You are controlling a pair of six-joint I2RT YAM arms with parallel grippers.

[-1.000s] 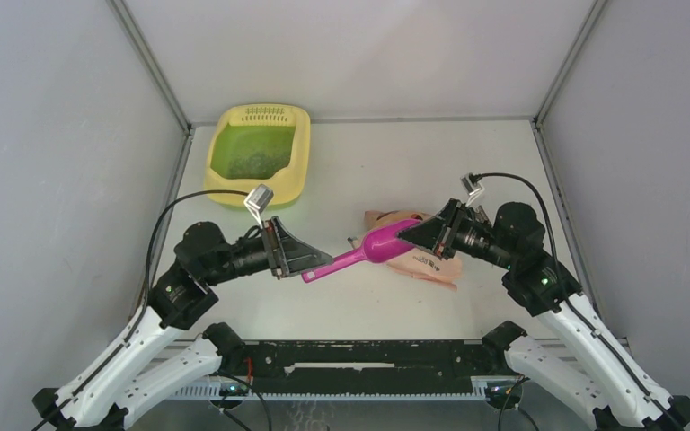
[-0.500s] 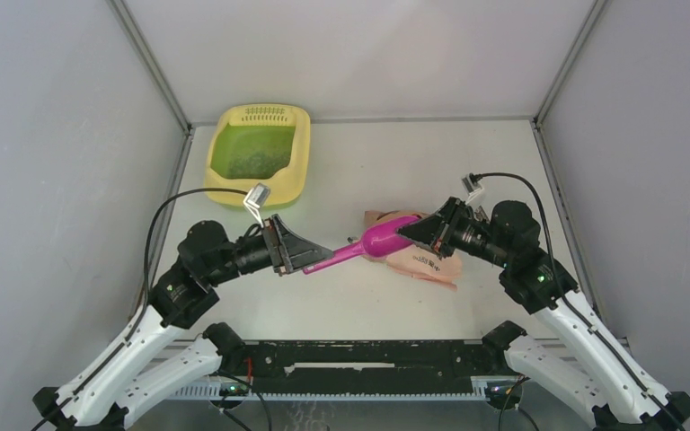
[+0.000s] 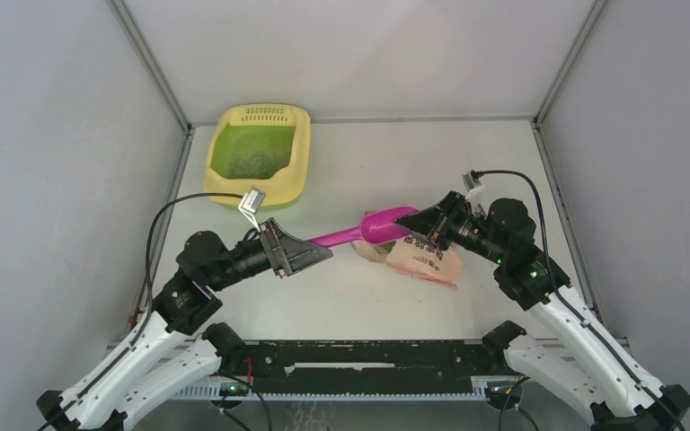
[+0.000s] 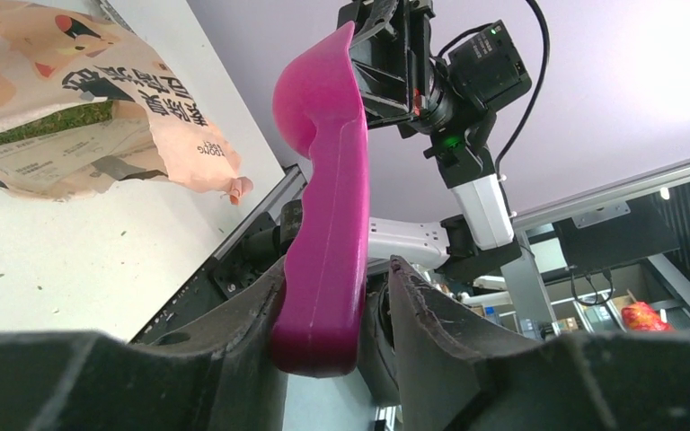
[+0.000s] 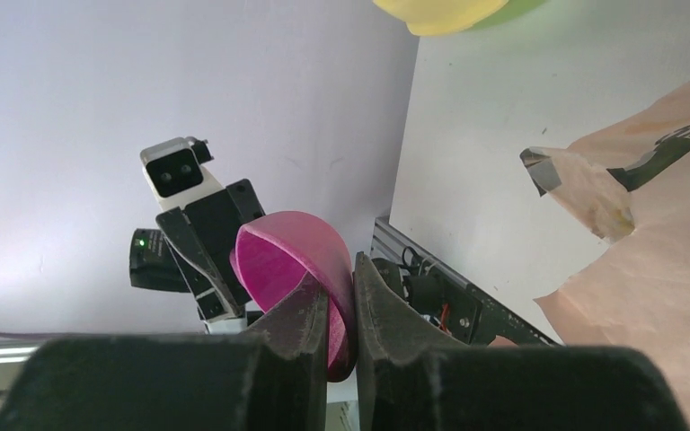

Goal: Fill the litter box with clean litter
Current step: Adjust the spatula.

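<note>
Right end effector (image 5: pixel 340 289) clenched on the bowl wall of the magenta plastic scoop (image 3: pixel 379 224), steadying it, I judge, for a handover. My left end effector (image 4: pixel 332 278) straddles the handle, slack on one side: released. The pale yellow plastic litter box (image 3: pixel 301 175), with grey-green granular clean litter (image 3: pixel 253 162) inside, sits well beyond my left end effector.

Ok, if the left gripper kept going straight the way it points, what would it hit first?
The magenta scoop: its handle sits between the fingers of the left gripper, so it would likely ride along the handle to the bowl, which the right gripper pinches.
</note>
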